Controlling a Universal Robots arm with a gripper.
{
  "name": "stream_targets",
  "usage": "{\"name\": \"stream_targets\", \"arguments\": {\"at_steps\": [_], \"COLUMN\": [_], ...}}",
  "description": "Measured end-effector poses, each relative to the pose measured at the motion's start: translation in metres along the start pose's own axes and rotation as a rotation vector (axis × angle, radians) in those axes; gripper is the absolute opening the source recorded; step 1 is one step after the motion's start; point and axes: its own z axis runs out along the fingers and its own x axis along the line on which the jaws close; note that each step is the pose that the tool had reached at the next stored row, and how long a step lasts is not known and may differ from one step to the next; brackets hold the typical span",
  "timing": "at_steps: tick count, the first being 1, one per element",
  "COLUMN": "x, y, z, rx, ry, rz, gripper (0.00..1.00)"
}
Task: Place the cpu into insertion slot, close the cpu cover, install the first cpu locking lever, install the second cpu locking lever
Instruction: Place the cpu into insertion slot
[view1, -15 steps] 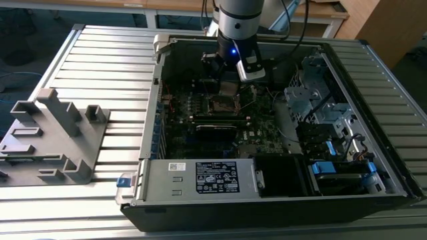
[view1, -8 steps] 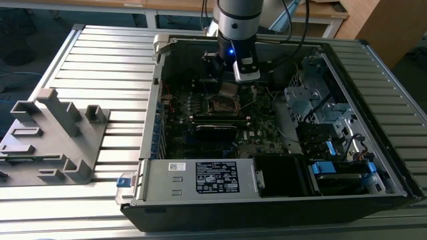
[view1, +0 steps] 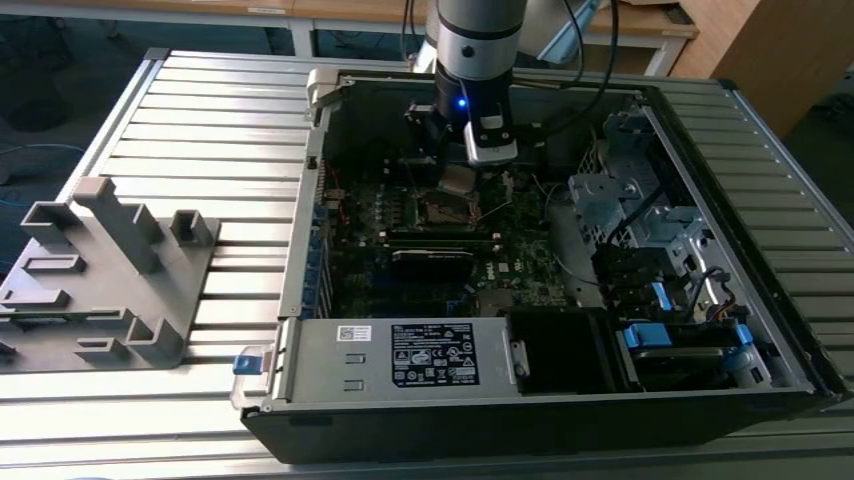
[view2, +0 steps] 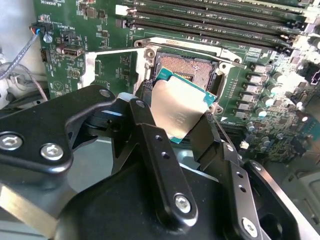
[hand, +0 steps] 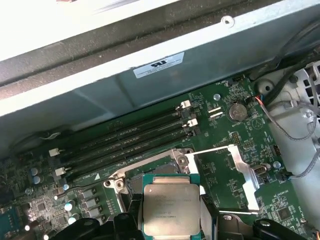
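The arm's black claw (view2: 176, 116) grips the small flat square cpu with a dull grey metal top (view2: 181, 106) between 2 fingers (view2: 141, 114). The chip hangs just above the square, silvery-rimmed insertion slot (view2: 187, 67) of the dark green motherboard (view2: 70, 20), not seated. The thin silvery cpu cover frame (hand: 244, 172) lies swung open beside the slot, inside an open dark computer case (view1: 561, 420).

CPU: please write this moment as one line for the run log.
hand: shut on cpu | cpu: held over insertion slot, not seated | cpu cover: open
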Motion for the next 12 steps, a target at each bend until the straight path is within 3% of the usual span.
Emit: {"name": "stream_targets", "arguments": {"at_steps": [12], "x": [0.0001], "y": [-0.0002], "z": [0.0024], "rx": [0.0050], "ry": [-0.0193], "rz": [0.217], "gripper": [0.54]}}
